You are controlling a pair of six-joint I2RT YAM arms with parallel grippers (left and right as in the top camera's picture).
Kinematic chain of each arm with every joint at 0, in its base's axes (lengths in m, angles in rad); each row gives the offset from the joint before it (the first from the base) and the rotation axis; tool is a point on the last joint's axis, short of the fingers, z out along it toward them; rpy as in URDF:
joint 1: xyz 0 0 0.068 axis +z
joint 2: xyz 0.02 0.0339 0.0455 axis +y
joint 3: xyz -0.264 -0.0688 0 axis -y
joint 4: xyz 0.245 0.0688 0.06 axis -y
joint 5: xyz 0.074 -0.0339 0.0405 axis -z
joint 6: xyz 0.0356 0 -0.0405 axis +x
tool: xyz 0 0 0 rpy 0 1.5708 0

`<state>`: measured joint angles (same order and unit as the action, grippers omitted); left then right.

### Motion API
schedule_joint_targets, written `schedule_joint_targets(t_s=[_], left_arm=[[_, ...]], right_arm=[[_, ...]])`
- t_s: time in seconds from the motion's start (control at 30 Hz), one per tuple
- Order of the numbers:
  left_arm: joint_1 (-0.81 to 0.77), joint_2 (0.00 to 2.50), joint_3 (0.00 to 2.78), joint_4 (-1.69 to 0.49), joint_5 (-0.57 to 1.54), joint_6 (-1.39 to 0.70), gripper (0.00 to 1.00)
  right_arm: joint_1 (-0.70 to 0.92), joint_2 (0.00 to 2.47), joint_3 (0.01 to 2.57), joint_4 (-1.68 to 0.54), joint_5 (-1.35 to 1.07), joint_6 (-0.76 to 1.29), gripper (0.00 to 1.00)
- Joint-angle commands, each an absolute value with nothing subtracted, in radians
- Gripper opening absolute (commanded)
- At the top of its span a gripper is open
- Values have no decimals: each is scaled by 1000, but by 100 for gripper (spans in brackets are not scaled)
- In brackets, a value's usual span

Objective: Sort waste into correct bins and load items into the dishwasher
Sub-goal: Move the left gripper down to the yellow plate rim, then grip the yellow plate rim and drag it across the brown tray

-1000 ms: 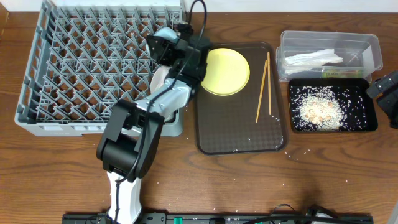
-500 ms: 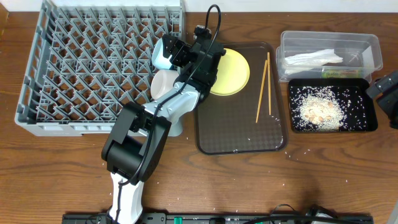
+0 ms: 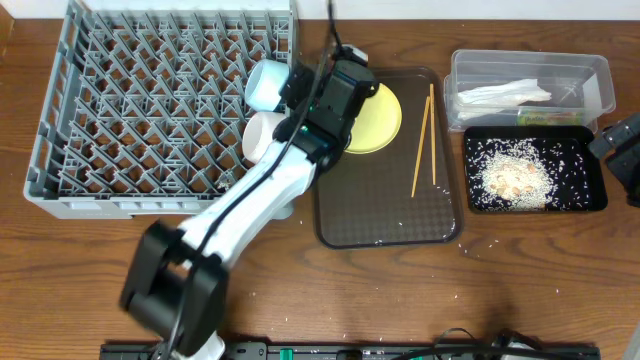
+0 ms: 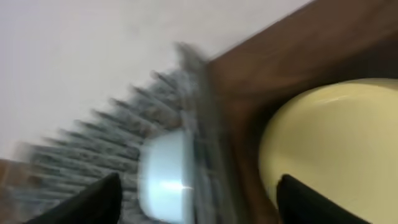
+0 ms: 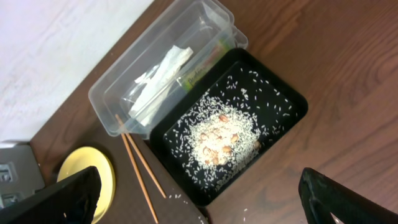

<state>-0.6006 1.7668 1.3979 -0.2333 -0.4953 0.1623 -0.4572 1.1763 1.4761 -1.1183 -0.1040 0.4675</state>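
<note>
**Overhead.** The grey dish rack fills the left of the desk, with its far edge near the wall. The brown serving tray lies just beside the rack's right wall. The clear tub and the black tray sit side by side at far right. Bare desk lies along the front edge.
- The left gripper hangs over the seam between rack and serving tray.
- The light-blue bowl stands on edge among the pegs at the rack's right side, with a white vessel just in front of it. I cannot tell whether that is a bowl or a cup.
- The yellow plate lies flat on the serving tray, partly under the arm. The chopsticks lie beside it, nearly parallel.
- The right gripper sits at the frame's right edge.

**Left wrist.** The view is blurred.
- Left gripper: the fingertips sit in opposite lower corners, jaws wide, with nothing held between them.
- The light-blue bowl rests against the rack wall. The yellow plate is to the right.

**Right wrist.**
- Right gripper: jaws spread wide and empty, high above the desk.
- The clear tub holds the white napkin and the yellow-green wrapper.
- The black tray touches the tub and holds the rice, with brownish scraps at the centre.
- The chopsticks and the yellow plate are at lower left.
</note>
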Motion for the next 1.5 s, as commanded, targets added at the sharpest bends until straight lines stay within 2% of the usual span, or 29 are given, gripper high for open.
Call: schedule_joint_targets(t_s=[0.0, 0.03, 0.17, 0.37, 0.43, 0.67, 0.97, 1.1, 1.47], left_arm=[[-591, 1728, 1414, -324, -232, -277, 70], [-591, 1726, 1414, -348, -198, -344, 67], [-595, 1750, 1411, -402, -122, -505, 65], [-597, 1834, 1411, -407, -115, -602, 62], [-599, 1858, 1411, -407, -111, -608, 56], [-619, 1911, 1411, -386, -113, -621, 51], [-620, 2021, 1410, -373, -186, -891, 41], [-619, 2054, 1410, -369, -225, -961, 40], [-619, 2108, 1410, -299, -234, -963, 40]], right_arm=[[-467, 1176, 1479, -1119, -105, 478, 99], [-467, 1176, 1479, -1119, -105, 478, 99], [-467, 1176, 1479, -1119, -105, 478, 99], [-467, 1176, 1479, -1119, -105, 478, 99], [-467, 1176, 1479, -1119, -105, 478, 99], [-467, 1176, 1479, -1119, -105, 478, 99], [-467, 1176, 1479, -1119, -105, 478, 99], [-467, 1176, 1479, -1119, -105, 478, 99], [-467, 1176, 1479, -1119, -105, 478, 99]])
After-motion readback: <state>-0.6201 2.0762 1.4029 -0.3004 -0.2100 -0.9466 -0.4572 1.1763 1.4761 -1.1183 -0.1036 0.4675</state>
